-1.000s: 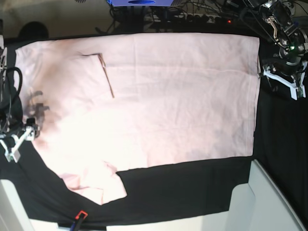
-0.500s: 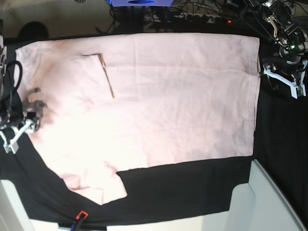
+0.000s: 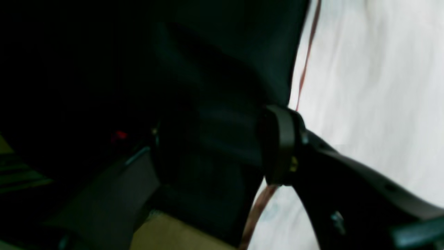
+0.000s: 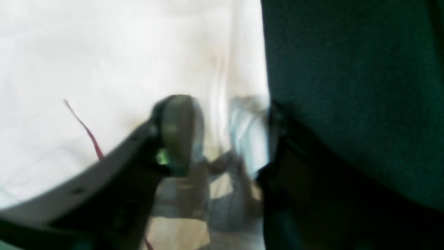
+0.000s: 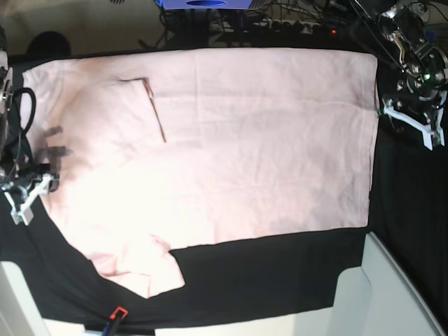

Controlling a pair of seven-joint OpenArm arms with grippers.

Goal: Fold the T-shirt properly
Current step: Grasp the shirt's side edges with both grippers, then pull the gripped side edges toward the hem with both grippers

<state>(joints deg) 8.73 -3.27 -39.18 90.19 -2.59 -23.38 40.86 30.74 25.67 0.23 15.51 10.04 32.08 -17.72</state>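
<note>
The pale pink T-shirt [image 5: 259,140] lies spread flat, plain side up, on the black cloth [image 5: 280,280]. One sleeve [image 5: 140,269] sticks out at the lower left. My right gripper [image 5: 31,194] is at the shirt's left edge. In the right wrist view its fingers [image 4: 177,132] stand apart, with the blurred edge of the T-shirt [image 4: 104,52] between them, and the gripper [image 4: 225,139] reads as open. My left gripper [image 5: 409,119] hovers open at the right hem. One of its fingertips [image 3: 281,146] sits over the hem of the T-shirt [image 3: 374,86].
White panels stand at the lower right [image 5: 392,294] and lower left [image 5: 14,301]. A small red and blue object [image 5: 115,315] lies at the front edge. Cables [image 5: 280,24] run behind the table. A dark seam line [image 5: 155,112] marks the shirt's upper left.
The right gripper has shifted slightly up along the shirt's left edge and its fingers have drawn closer together. The dark shadow beside it has shrunk. The left gripper has barely moved.
</note>
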